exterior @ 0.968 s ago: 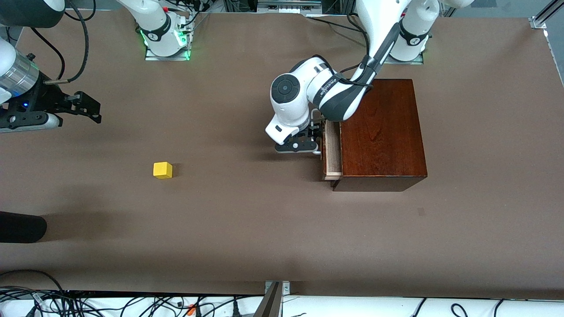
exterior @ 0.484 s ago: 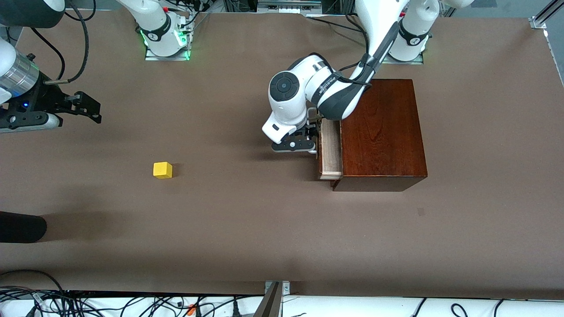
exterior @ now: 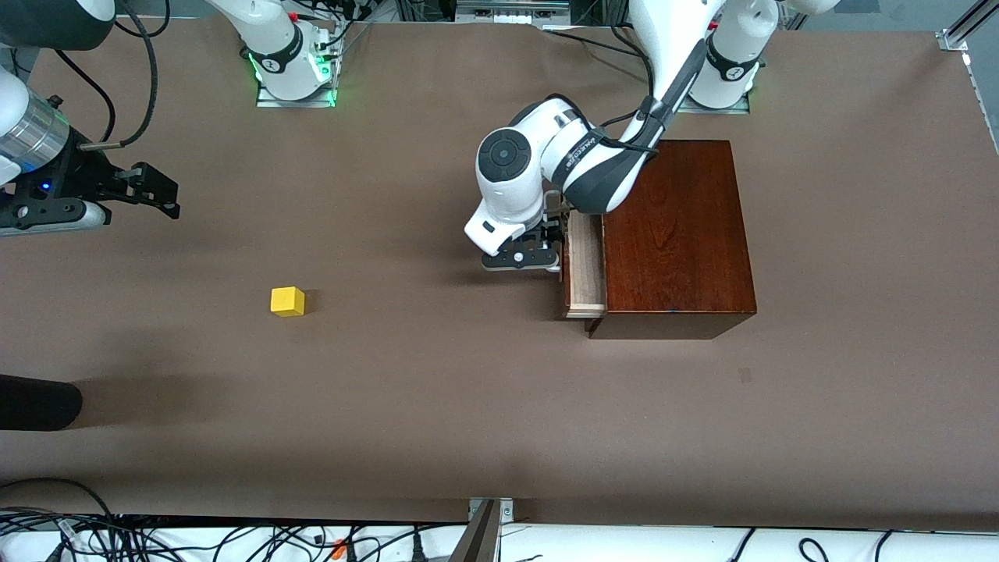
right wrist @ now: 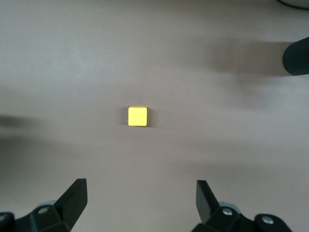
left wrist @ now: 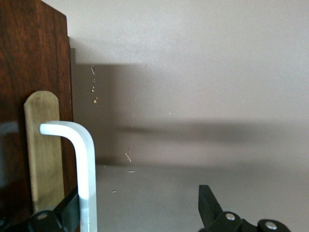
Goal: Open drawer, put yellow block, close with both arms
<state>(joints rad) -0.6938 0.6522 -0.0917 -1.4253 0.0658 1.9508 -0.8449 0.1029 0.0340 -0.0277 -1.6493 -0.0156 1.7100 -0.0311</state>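
Observation:
The dark wooden box (exterior: 679, 234) stands toward the left arm's end of the table. Its drawer (exterior: 586, 273) is pulled out a little, showing a pale wood strip. My left gripper (exterior: 559, 248) is at the drawer front, open. In the left wrist view the left gripper (left wrist: 138, 195) has one finger (left wrist: 67, 208) tucked between the white bar handle (left wrist: 87, 179) and the drawer front, the other standing wide of it. The yellow block (exterior: 288, 301) lies on the table toward the right arm's end. My right gripper (exterior: 164, 195) hangs open in the air, with the yellow block (right wrist: 137, 116) ahead of the right gripper (right wrist: 141, 187).
A black rounded object (exterior: 35, 402) pokes in at the table's edge on the right arm's end, nearer the front camera than the block. Cables (exterior: 234, 538) run along the table's near edge. Brown tabletop (exterior: 437, 375) spreads between block and box.
The left gripper has drawn the drawer out a little toward the right arm's end, mostly in the first half second. The right arm and the yellow block have not moved.

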